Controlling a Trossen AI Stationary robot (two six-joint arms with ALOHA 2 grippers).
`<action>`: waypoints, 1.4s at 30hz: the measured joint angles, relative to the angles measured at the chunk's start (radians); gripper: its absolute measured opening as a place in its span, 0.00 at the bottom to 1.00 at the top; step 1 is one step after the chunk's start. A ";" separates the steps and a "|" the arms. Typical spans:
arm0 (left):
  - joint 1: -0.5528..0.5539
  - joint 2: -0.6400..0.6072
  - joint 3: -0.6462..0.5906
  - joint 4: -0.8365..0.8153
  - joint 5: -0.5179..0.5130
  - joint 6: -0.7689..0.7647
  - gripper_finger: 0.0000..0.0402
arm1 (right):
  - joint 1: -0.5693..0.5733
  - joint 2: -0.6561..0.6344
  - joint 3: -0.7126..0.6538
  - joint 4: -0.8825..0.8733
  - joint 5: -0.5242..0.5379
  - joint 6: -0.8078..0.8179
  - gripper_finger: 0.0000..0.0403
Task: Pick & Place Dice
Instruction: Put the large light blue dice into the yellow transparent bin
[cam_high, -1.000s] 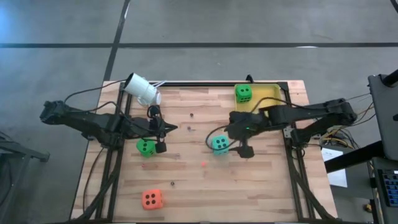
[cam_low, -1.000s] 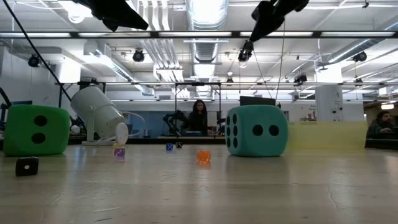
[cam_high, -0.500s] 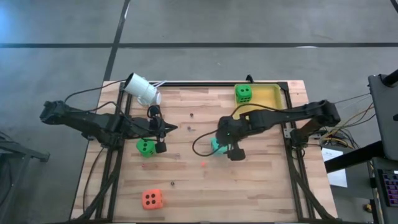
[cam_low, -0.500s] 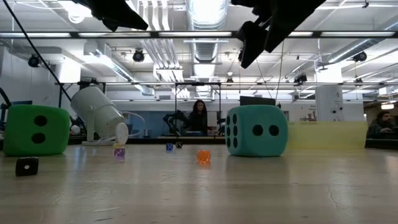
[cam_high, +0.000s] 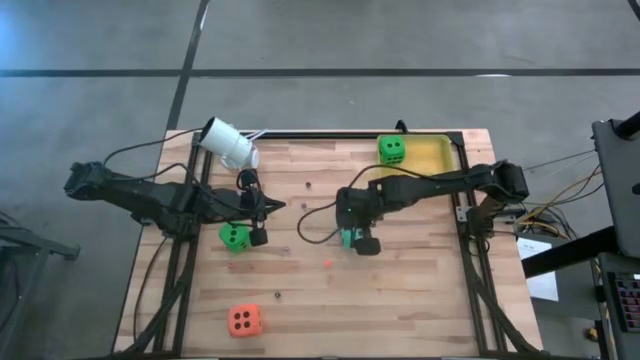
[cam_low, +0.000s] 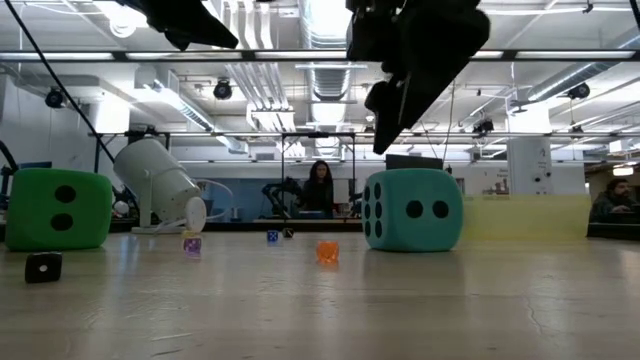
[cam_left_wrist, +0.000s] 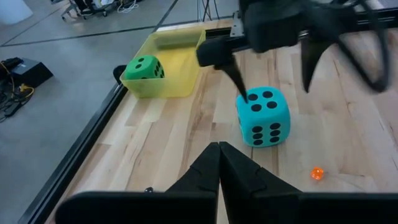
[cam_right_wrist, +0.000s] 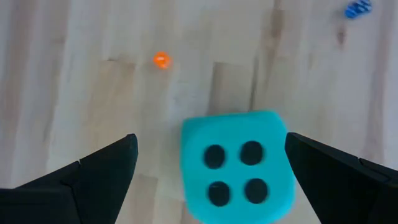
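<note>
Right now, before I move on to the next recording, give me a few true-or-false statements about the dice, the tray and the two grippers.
1. The right gripper is open above the teal die. True.
2. The teal die's top face shows six pips. False: it shows four.
3. One green die lies in the yellow tray. True.
4. The left gripper is clamped on the other green die. False: it is shut with nothing between its fingers; that die sits on the table beside it.
5. The orange-red die is in the tray. False: it lies on the table's near left part.
</note>
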 joint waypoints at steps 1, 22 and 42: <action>0.000 0.000 0.000 0.000 0.000 0.000 0.03 | -0.007 0.000 0.000 0.001 0.000 0.008 0.99; 0.000 0.000 0.000 0.000 0.000 0.000 0.03 | -0.057 0.005 -0.059 0.033 0.000 -0.001 0.99; 0.000 0.000 0.000 0.001 0.000 0.001 0.03 | -0.055 0.005 -0.092 0.070 -0.071 -0.017 0.99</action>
